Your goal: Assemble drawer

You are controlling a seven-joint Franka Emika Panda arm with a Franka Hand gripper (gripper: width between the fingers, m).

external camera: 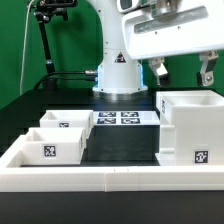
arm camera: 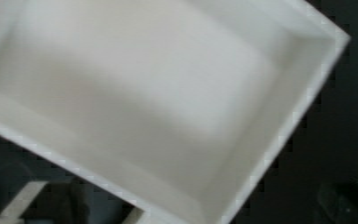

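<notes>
The tall hollow white box [external camera: 190, 126] of the drawer stands at the exterior view's right, open side up, with a marker tag on its front. Two small white trays [external camera: 50, 144] [external camera: 66, 122] with tags sit at the exterior view's left. My gripper [external camera: 183, 74] hangs above the box with its fingers wide apart and nothing between them. In the wrist view the hollow inside of the box [arm camera: 158, 90] fills most of the picture, seen from above and turned at an angle. Both fingertips show dimly at the lower corners.
The marker board [external camera: 118, 118] lies flat in front of the robot's base. A low white wall [external camera: 110, 181] edges the black table at the front and sides. A black stand [external camera: 42, 45] rises at the back left.
</notes>
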